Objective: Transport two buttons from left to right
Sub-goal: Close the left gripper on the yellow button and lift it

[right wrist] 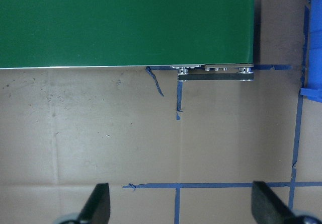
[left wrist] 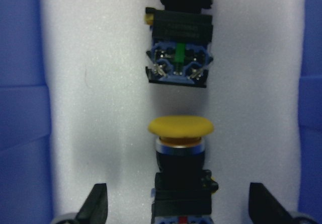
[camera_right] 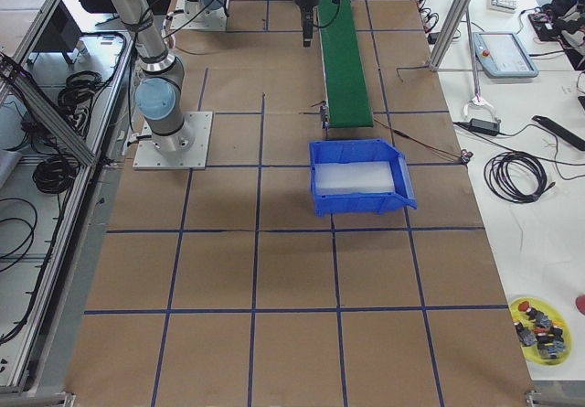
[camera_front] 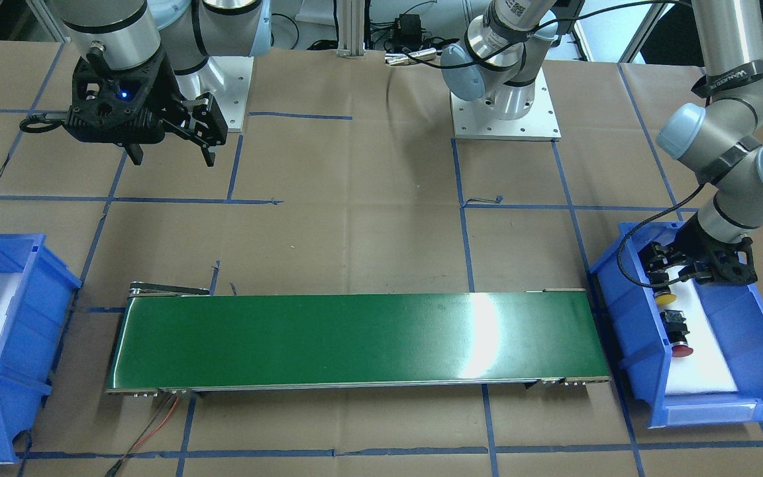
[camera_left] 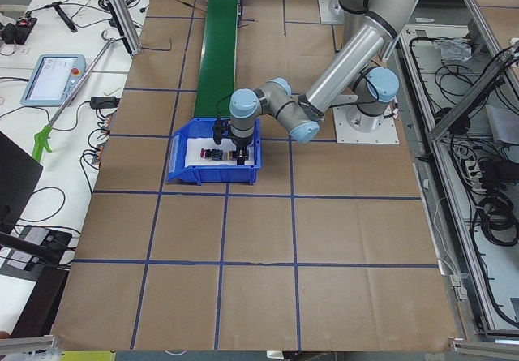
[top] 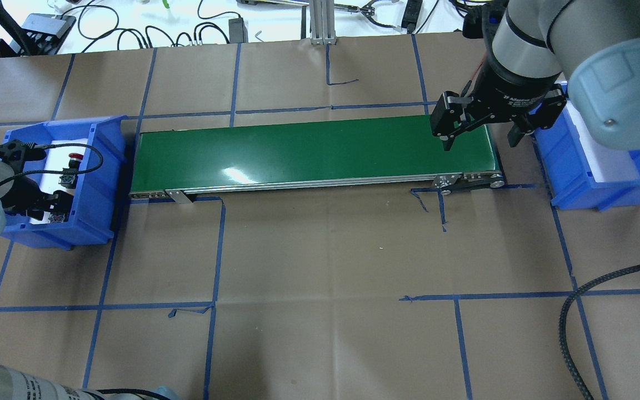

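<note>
We've got both buttons on their sides in the blue bin [camera_front: 633, 331] just off the L end of the green belt [camera_front: 355, 341], w/ the yellow button [left wrist: 181, 128] and red button [camera_front: 678, 334] in line but apart. L gripper [left wrist: 179, 206] is down in that bin, fingers spread either side of the yellow one's body, not touching it. R gripper [camera_front: 172, 158] hangs high by the belt's R end, fingers spread wide.
</note>
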You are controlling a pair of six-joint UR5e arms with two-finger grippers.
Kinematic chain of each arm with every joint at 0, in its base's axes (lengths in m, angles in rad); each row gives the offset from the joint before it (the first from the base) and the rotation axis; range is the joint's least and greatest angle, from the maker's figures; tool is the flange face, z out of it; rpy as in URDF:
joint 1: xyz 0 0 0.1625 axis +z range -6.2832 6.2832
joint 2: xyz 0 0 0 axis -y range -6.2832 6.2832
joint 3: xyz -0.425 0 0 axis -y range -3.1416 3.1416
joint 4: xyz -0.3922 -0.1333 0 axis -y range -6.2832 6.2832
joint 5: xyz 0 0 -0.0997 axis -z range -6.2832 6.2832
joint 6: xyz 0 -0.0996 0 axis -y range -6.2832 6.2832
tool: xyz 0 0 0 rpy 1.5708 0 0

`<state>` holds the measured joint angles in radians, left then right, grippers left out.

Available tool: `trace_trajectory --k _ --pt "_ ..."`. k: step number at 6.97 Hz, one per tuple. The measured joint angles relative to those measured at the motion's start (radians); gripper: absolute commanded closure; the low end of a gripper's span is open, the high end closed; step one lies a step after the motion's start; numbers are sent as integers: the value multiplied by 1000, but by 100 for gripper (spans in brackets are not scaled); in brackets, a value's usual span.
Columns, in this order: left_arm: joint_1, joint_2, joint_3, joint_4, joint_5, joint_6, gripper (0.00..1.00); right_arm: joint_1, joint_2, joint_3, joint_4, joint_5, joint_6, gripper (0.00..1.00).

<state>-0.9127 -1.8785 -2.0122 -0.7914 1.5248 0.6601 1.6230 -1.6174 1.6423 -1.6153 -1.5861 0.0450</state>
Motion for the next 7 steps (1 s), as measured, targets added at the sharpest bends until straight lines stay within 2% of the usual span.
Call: trace_trajectory --k 1,2,3,5,6,7 --pt "0 0 -2 0 1 -4 76 0 0 0 0 0 1 0" --pt "0 -1 0 0 2 -12 91 0 0 1 0 0 1 0" --pt "0 0 4 -3 3 -17 96 0 0 3 0 0 1 0" --pt "1 12 22 -15 1 -20 96 1 0 4 0 0 0 0" --pt "-1 23 61 -48 1 -18 96 0 0 5 -1 1 -3 0" --pt "-4 38 132 -136 1 -16 96 -1 0 4 -1 0 -2 0"
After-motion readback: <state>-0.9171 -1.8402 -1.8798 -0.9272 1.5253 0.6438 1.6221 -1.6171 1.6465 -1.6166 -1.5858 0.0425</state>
